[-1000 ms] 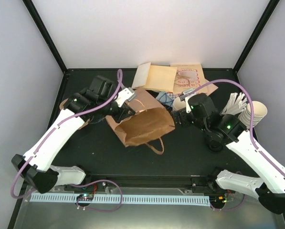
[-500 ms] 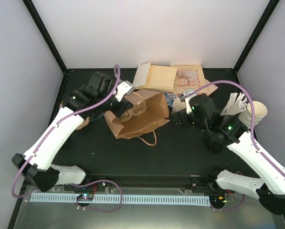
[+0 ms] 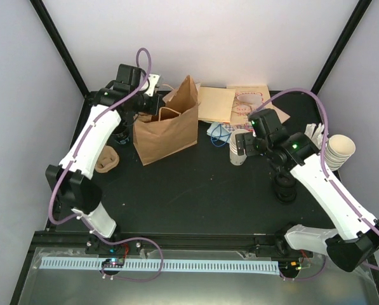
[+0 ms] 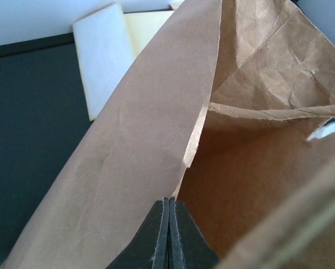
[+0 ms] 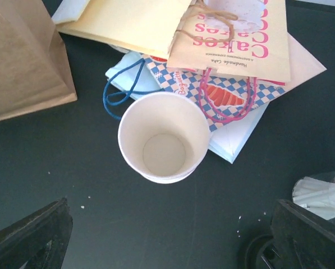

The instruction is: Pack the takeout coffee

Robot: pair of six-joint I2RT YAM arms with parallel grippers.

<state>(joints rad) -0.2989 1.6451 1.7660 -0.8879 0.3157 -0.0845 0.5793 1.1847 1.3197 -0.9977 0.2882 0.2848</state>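
Observation:
The takeout coffee is a stack of cream-white paper cups, lidless, empty and upright on the black table, beside a pile of flat printed bags. My right gripper hovers open above it, its fingers wide apart, and the stack lies just beyond the fingertips. From above, the stack shows partly under that gripper. A brown paper bag stands upright at the back left with its mouth open. My left gripper is shut on the bag's rim and appears at the bag's top left from above.
Flat paper bags and envelopes lie at the back centre. A nested cup stack and white straws sit at the right edge, a black round object in front of them. A brown cardboard piece lies at the left.
My left arm has lifted the brown bag from lying on its side to upright and drawn it back and left. My right gripper shifted slightly over the cups, still open.

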